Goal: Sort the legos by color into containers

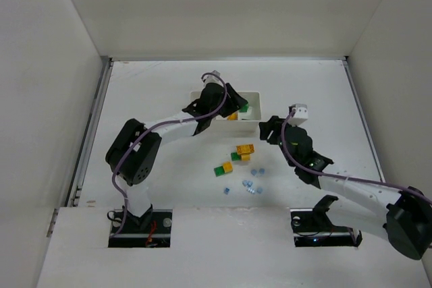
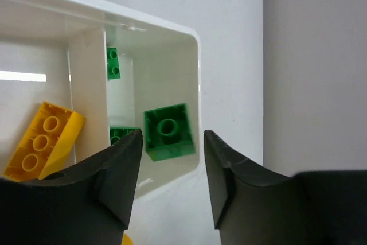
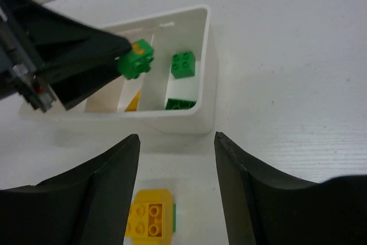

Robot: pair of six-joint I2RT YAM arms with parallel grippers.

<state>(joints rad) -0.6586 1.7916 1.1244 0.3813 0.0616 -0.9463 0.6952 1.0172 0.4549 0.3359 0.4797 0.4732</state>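
The white tray (image 1: 253,97) has three compartments. My left gripper (image 1: 237,104) hovers over its right end, jaws open (image 2: 172,137). A green brick (image 2: 168,130) sits just past the fingertips over the right compartment, underside up. In the right wrist view this brick (image 3: 136,61) is at the left gripper's tip, and I cannot tell if it touches. Two more green bricks (image 3: 183,64) (image 3: 180,104) lie in that compartment, and a yellow one (image 2: 43,142) lies in the middle one. My right gripper (image 1: 271,129) is open and empty (image 3: 178,142), above a yellow brick (image 3: 150,221) near the tray.
Loose bricks lie on the table in front of the tray: yellow (image 1: 245,149), green (image 1: 235,156), yellow (image 1: 227,166), green (image 1: 220,170), and several tiny blue ones (image 1: 251,183). White walls enclose the table on three sides.
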